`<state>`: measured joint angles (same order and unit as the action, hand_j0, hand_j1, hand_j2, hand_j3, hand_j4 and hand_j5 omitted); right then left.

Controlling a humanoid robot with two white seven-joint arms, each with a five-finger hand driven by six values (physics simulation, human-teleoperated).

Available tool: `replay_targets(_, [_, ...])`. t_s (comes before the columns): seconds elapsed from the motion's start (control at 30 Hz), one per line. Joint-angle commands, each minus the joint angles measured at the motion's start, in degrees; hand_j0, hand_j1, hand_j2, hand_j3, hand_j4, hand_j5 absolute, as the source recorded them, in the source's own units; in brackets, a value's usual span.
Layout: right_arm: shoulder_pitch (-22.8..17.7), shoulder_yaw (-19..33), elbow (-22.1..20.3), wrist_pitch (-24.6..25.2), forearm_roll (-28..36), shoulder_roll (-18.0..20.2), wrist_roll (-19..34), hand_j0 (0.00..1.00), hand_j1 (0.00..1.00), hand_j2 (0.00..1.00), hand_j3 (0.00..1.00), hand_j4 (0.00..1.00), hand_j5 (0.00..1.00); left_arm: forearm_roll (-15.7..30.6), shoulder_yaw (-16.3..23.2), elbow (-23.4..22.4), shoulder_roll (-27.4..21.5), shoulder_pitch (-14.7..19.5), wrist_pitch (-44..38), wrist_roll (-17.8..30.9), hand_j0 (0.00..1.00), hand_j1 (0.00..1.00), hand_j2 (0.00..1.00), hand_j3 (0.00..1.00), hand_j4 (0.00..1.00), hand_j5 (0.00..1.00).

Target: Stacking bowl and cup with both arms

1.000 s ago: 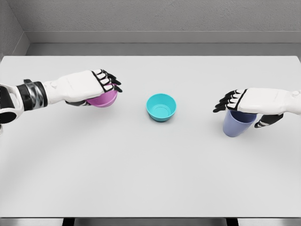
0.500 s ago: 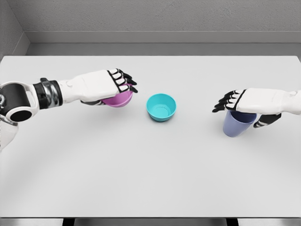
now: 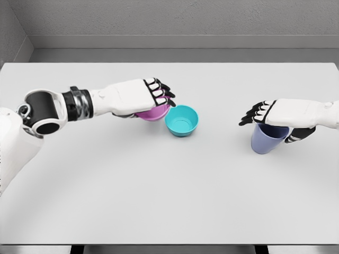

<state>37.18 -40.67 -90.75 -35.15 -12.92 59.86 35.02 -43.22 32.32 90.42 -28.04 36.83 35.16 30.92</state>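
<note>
- Pink bowl (image 3: 154, 112) sits in the left hand (image 3: 139, 96), whose fingers curl over its rim, clear of the white table (image 3: 169, 180) and just beside the teal bowl.
- Teal bowl (image 3: 181, 120) stands upright at mid-table, untouched.
- Lavender cup (image 3: 267, 139) stands upright on the right, with the right hand (image 3: 279, 115) wrapped over its rim, thumb against the cup's side.
</note>
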Motion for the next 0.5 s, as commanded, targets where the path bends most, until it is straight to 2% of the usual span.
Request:
replay_targets(0.0, [0.0, -0.02, 0.13, 0.15, -0.18, -0.45, -0.02, 1.0, 1.0, 1.0, 1.0, 1.0, 1.0, -0.55, 0.99, -0.07, 0.61, 0.0, -0.16, -0.16, 0.66, 0.66, 0.66, 0.66, 0.66, 0.66])
replay_targets(0.37, [-0.09, -0.9, 0.04, 0.15, -0.27, -0.63, -0.02, 1.0, 1.0, 1.0, 1.0, 1.0, 1.0, -1.34, 1.61, -1.56, 2.9, 1.32, -0.16, -0.16, 0.66, 0.66, 0.66, 0.66, 0.66, 0.66])
replay_targets(0.47, [-0.18, -0.9, 0.04, 0.15, -0.27, -0.63, -0.02, 1.0, 1.0, 1.0, 1.0, 1.0, 1.0, -1.43, 3.1, -2.53, 3.6, 2.29, -0.16, -0.16, 0.65, 0.65, 0.65, 0.65, 0.65, 0.65])
